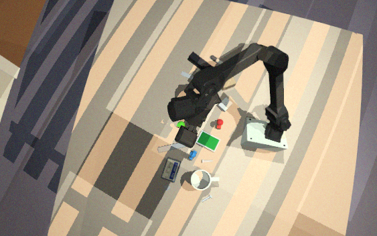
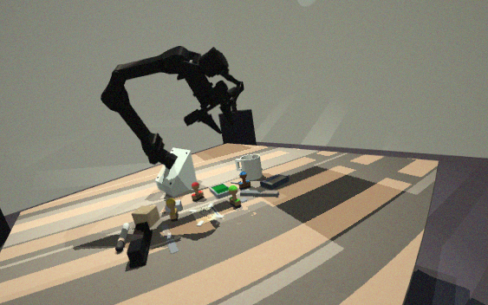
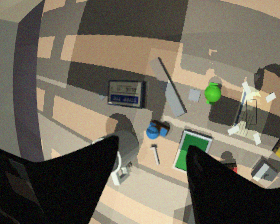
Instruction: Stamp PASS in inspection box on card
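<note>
My gripper (image 3: 153,147) is open with nothing between its fingers, in the air above the bench. A green-knobbed stamp (image 1: 181,124) (image 2: 233,196) (image 3: 212,93) stands near the taped card (image 2: 207,212) (image 3: 247,118); the arm hides the card in the top view. The green ink pad (image 1: 208,141) (image 2: 220,189) (image 3: 195,139) lies between a red-knobbed stamp (image 1: 219,123) (image 2: 196,191) and a blue-knobbed stamp (image 1: 193,154) (image 2: 244,179) (image 3: 152,131). A yellow-knobbed stamp (image 2: 172,208) stands beyond the card. The stamps' wording and any print in the box cannot be read.
A mug (image 2: 252,167), a dark case with a blue label (image 1: 171,169) (image 3: 126,95) and a grey bar (image 1: 165,148) (image 3: 169,90) lie around the blue stamp. A tan block (image 2: 146,216), a black block (image 2: 139,248) and a pen (image 2: 122,237) lie past the yellow stamp.
</note>
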Available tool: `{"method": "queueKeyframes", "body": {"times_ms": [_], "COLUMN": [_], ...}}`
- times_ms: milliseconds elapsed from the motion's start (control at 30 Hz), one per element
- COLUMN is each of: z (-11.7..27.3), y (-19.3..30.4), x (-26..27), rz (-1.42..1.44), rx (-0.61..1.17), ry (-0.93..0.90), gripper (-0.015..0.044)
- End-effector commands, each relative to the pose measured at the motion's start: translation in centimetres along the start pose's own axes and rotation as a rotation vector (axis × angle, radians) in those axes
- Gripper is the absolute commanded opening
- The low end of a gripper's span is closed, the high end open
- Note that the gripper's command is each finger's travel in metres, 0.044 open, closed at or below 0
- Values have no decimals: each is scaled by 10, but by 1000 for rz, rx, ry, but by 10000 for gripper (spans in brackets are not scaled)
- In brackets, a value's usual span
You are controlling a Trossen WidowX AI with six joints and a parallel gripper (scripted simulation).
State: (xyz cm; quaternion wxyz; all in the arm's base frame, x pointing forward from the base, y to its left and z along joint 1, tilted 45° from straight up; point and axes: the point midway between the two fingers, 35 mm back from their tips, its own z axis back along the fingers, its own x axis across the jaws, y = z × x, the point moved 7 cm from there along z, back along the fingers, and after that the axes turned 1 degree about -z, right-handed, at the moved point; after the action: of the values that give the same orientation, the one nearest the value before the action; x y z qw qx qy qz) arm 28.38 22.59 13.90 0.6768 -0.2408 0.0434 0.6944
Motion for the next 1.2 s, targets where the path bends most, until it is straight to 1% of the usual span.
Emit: {"method": "queueKeyframes", "body": {"times_ms": [0,100,167,533,1167], "z": [-51,-99,-119,-128,-157], "y": [-22,-33,-36,-41,-38], "x": [-17,-40,-51,-49,-59], "rz": [66,138,173,177,177], "rx": [48,117,154,159,158], "ry": [154,286,339,345,345], "gripper": [227,227,227,227,227]}}
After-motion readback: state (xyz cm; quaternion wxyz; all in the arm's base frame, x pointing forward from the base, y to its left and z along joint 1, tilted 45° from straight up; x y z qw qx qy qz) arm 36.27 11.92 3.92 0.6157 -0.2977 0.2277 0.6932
